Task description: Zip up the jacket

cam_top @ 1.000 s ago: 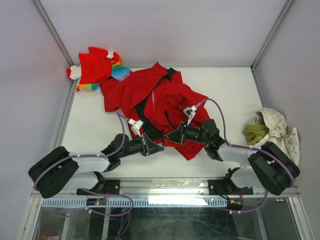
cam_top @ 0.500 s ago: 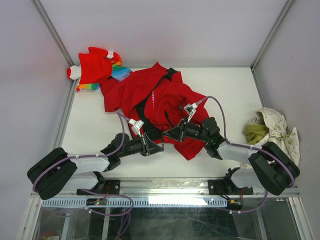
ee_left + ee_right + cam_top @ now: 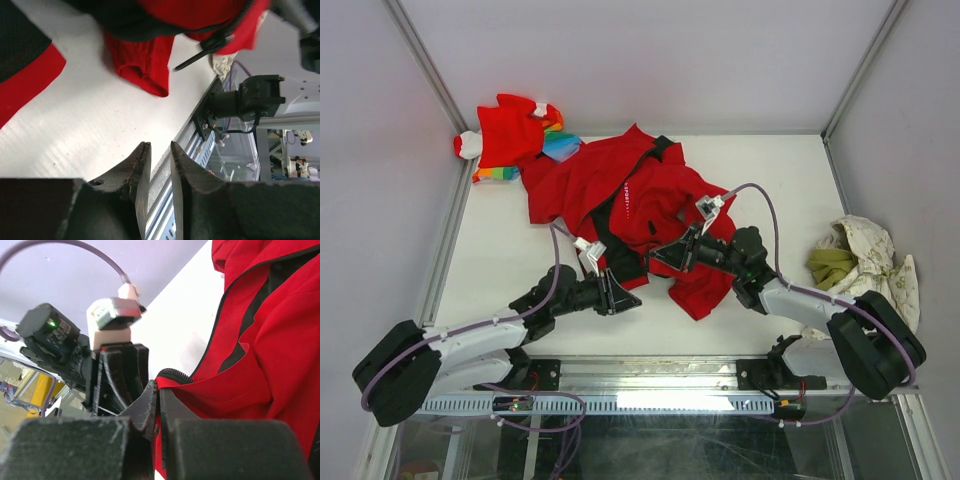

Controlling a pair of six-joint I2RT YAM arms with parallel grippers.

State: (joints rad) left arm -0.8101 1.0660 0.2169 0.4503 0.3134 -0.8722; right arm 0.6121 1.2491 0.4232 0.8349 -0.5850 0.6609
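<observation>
Jacket: the jacket (image 3: 620,190) lay crumpled across the middle of the table (image 3: 500,270). Its collar pointed toward the far edge and its hem toward the near edge, and the front was open with black lining showing.
Right gripper: the right gripper (image 3: 157,390) had its jaws closed on the red hem, right at the bottom end of the zipper (image 3: 220,322).
Left gripper: the left gripper (image 3: 159,150) had its jaws slightly apart with nothing between them. It hung over bare table near the near edge, just beside the hem and apart from it.
Likely step: probably getting both bottom ends of the zipper held so they could be joined; only one side was held.
Risk, slip: the right pinch looked thin, on the fabric edge only. A pull could have slid the cloth out.
Risk, wrong layer: the left jaws, so narrowly parted, could have caught lining or a fold instead of the zipper end.
Risk, bunching: the front was wrinkled and twisted, so any slider would likely have jammed on fabric.
Risk, dragging: pulling with one hold could have hauled the whole garment toward the near edge.
Neighbours: the striped red garment (image 3: 510,135) at the far left corner touched the jacket's sleeve and could have been dragged along. The cream cloth (image 3: 860,255) at the right edge lay well apart.
</observation>
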